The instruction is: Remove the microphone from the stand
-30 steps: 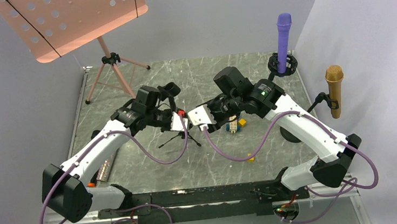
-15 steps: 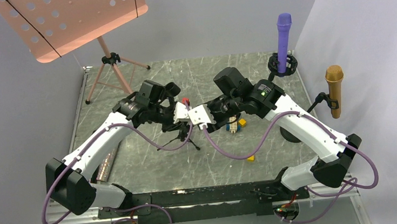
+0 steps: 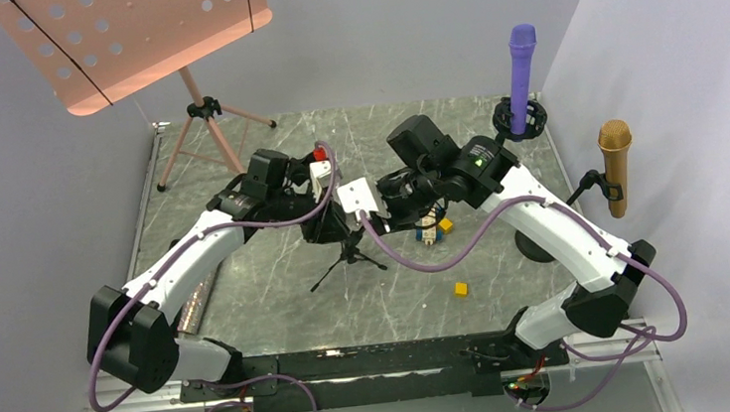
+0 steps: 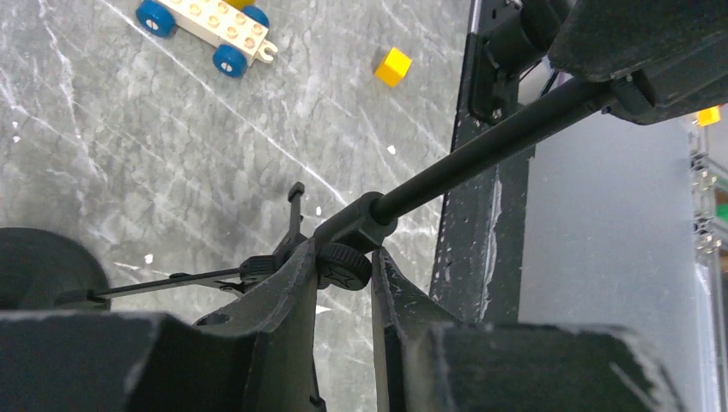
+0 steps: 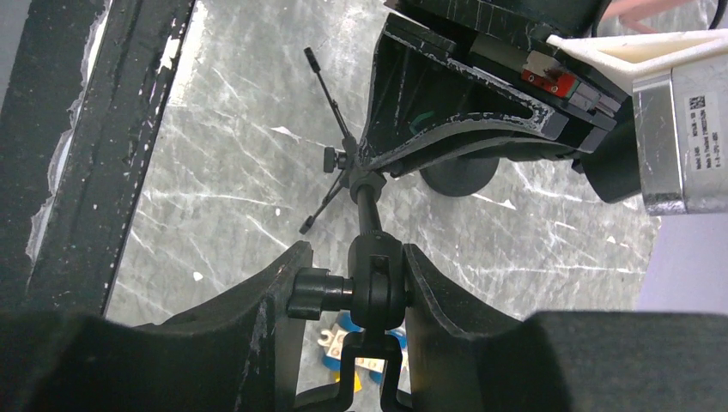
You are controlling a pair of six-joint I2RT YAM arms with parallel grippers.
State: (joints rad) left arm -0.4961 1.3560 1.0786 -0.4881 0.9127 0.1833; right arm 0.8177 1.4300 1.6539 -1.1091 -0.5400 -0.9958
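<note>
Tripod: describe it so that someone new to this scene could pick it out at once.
On the grey table, look at its middle. The tripod stands there, small and black, with thin legs splayed. Unlike the pink music stand at back left, or the purple mic and gold mic on the right, it is pinched by the left fingers and right fingers.

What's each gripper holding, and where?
Both hold the tripod stand: left gripper at its lower knob collar, right gripper at the top swivel joint.
</note>
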